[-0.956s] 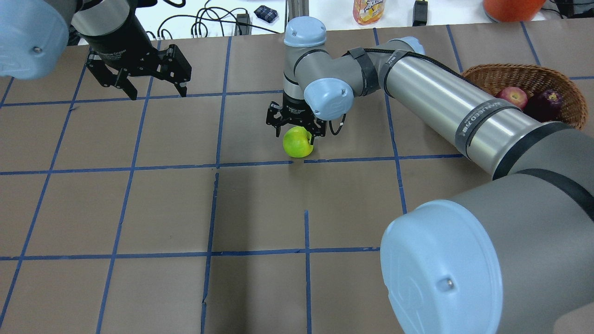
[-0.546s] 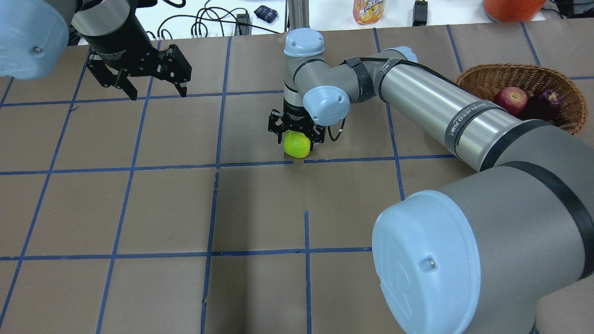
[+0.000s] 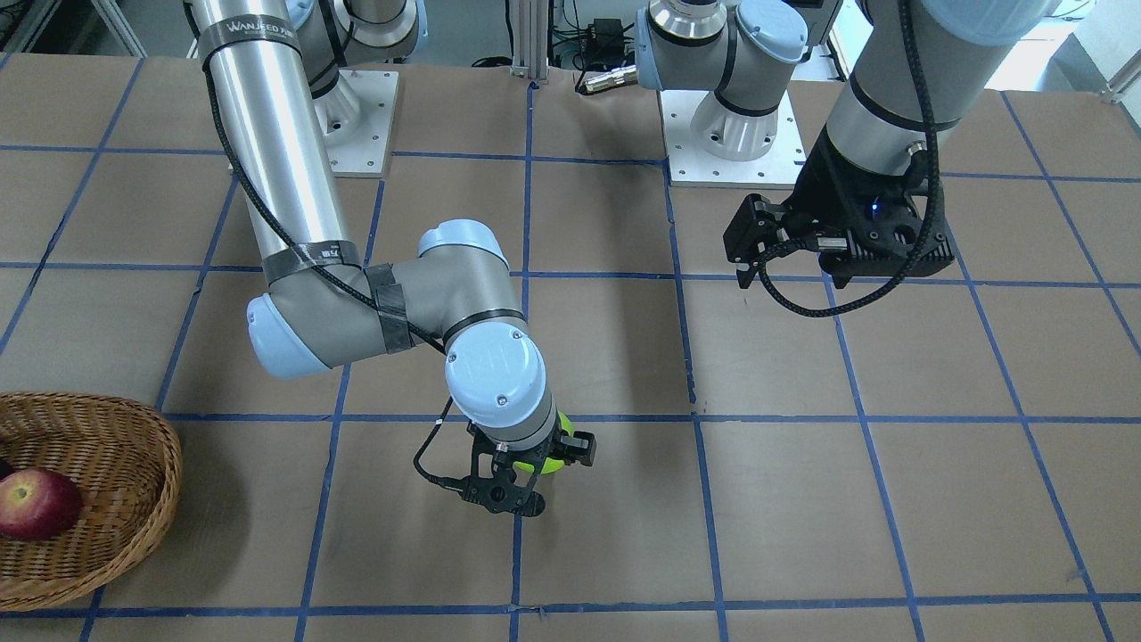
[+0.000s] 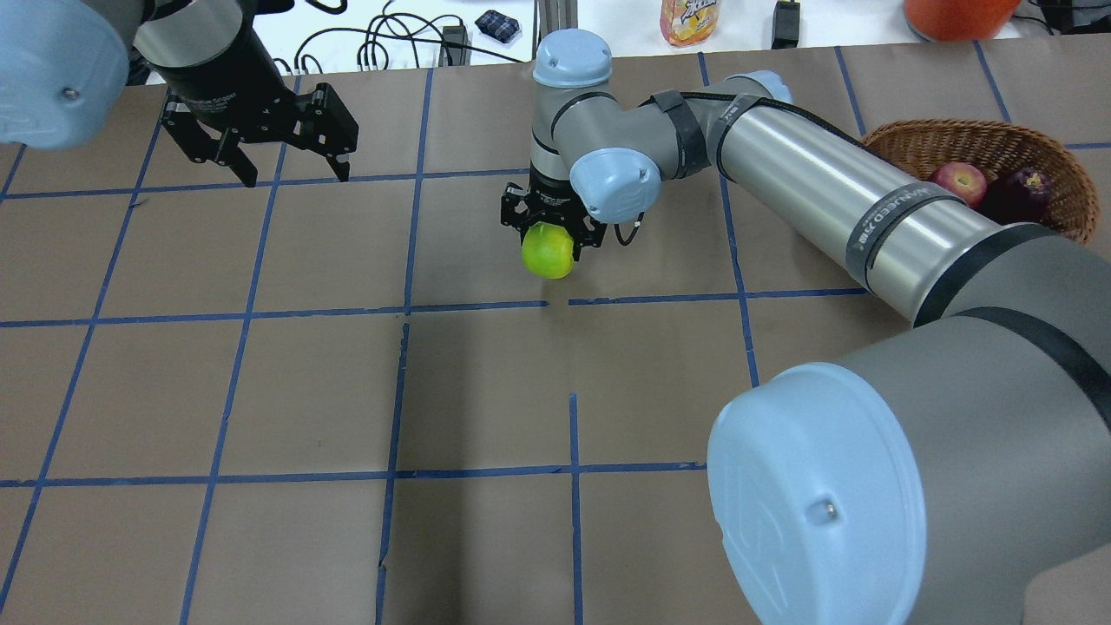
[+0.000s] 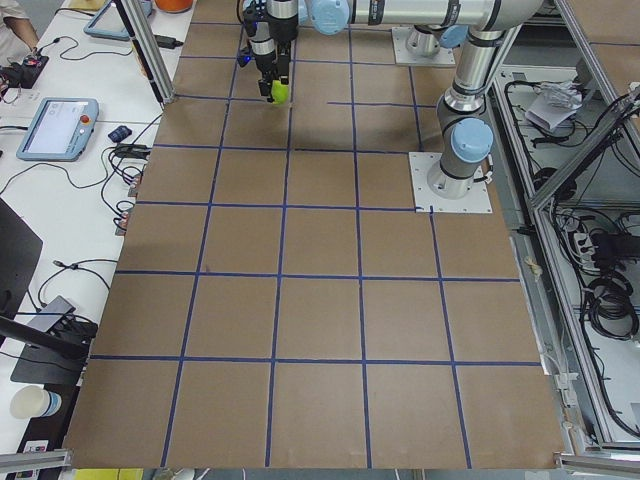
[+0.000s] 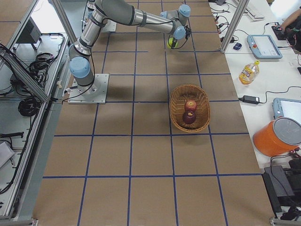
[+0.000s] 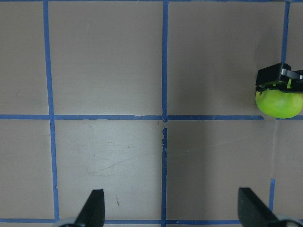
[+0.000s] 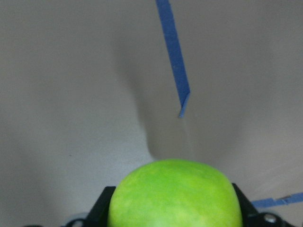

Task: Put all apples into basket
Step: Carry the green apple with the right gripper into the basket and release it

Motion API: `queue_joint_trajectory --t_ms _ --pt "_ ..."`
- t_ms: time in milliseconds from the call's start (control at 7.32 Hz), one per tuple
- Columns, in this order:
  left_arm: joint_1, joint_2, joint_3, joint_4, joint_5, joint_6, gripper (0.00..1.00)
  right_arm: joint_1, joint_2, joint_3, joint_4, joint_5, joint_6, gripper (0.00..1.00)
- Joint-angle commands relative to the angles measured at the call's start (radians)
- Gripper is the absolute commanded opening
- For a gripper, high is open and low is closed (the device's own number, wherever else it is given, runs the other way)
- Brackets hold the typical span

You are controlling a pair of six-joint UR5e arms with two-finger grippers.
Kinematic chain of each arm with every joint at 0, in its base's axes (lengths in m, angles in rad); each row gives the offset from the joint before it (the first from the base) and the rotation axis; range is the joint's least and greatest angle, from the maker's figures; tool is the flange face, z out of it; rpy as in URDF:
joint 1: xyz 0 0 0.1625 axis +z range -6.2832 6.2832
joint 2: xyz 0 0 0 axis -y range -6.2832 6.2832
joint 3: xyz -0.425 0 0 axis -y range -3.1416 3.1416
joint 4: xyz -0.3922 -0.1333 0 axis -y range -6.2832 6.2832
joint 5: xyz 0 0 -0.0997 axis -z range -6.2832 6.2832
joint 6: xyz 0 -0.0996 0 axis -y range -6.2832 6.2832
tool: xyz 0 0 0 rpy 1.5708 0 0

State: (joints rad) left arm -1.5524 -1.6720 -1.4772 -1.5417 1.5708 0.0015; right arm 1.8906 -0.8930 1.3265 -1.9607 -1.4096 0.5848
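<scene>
My right gripper (image 4: 549,233) is shut on the lime green apple (image 4: 548,251) and holds it at the table's middle. The apple also shows between the fingers in the right wrist view (image 8: 174,196), in the front view (image 3: 554,451) and in the left wrist view (image 7: 279,101). The wicker basket (image 4: 933,143) stands at the far right and holds the red apple (image 4: 957,181) and the dark maroon apple (image 4: 1020,194). In the front view the basket (image 3: 107,499) is at the lower left with the red apple (image 3: 36,504). My left gripper (image 4: 260,165) is open and empty, high at the far left.
The brown table (image 4: 486,391) is marked with blue tape lines. Beyond its far edge lie cables (image 4: 382,43), a drink bottle (image 4: 688,19) and an orange bucket (image 4: 959,16). My right arm's forearm (image 4: 833,208) reaches across in front of the basket.
The right gripper has closed on the green apple, moving slightly away. The left arm has not moved.
</scene>
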Motion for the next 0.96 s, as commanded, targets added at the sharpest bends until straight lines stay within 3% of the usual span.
queue_joint_trajectory --t_ms 0,410,546,820 --pt "0.0 0.0 0.0 0.0 0.0 0.0 1.0 -0.071 -0.094 -0.007 0.064 -0.056 -0.016 0.0" --pt "0.0 0.0 0.001 0.002 -0.002 0.0 1.0 -0.336 -0.208 -0.001 0.227 -0.089 -0.237 0.0" --pt "-0.001 0.0 0.003 0.003 -0.002 -0.008 1.0 -0.416 -0.222 -0.001 0.235 -0.147 -0.381 0.0" --pt "-0.003 -0.002 0.003 0.014 -0.002 -0.009 1.0 -0.552 -0.218 0.008 0.232 -0.153 -0.627 0.0"
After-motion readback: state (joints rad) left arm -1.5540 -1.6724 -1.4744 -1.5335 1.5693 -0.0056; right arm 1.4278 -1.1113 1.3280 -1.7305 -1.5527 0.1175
